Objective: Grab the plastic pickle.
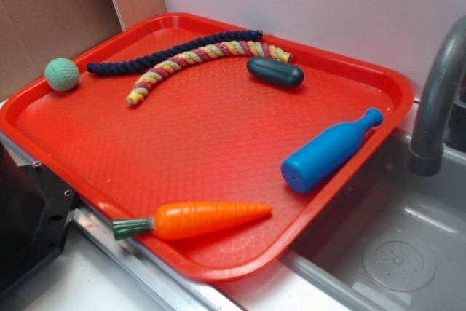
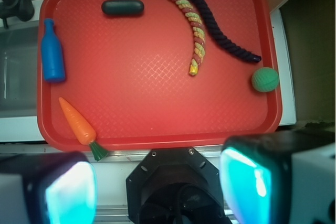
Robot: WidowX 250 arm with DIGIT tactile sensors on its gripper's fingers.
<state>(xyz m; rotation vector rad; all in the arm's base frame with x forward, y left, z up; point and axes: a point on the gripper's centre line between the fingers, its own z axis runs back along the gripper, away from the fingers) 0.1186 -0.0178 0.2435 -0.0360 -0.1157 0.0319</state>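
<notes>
Fingers point(image 2: 68, 190) are spread wide apart with nothing between them, hanging high over the tray point(image 2: 157, 103), well away from the pickle point(image 2: 123, 8).

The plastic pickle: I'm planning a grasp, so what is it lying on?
The plastic pickle lies directly on the bare floor of the red tray, apart from the multicoloured rope. Its underside is hidden.

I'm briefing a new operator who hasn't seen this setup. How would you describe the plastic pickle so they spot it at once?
Look at the red tray beside the sink. Along its far edge, just past the end of the striped rope, lies the plastic pickle. It is a smooth, dark green capsule with rounded ends, shorter than the blue bottle and untwisted, unlike the ropes.
</notes>
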